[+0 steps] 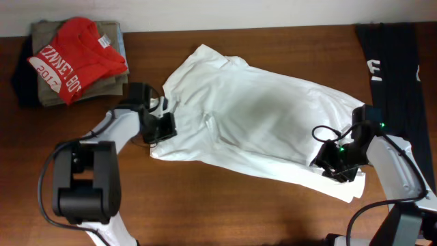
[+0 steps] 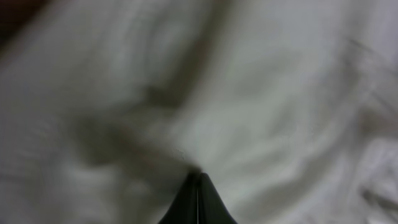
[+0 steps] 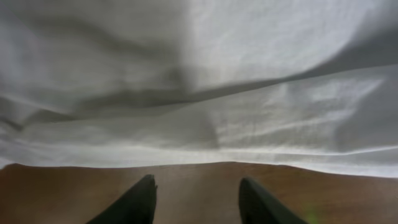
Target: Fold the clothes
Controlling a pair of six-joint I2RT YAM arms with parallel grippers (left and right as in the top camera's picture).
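A white shirt (image 1: pixel 259 113) lies spread and creased across the middle of the wooden table (image 1: pixel 225 205). My left gripper (image 1: pixel 162 127) is at the shirt's left edge. In the left wrist view its fingers (image 2: pixel 198 177) are pressed together, with the tips in the bunched white cloth (image 2: pixel 249 81), which fills the blurred view. My right gripper (image 1: pixel 334 164) is at the shirt's lower right corner. In the right wrist view it (image 3: pixel 196 185) is open and empty over bare wood, just short of the shirt's hem (image 3: pixel 205 134).
A stack of folded clothes with a red shirt (image 1: pixel 72 58) on top sits at the back left. A black garment (image 1: pixel 396 61) lies at the back right, running off the table's edge.
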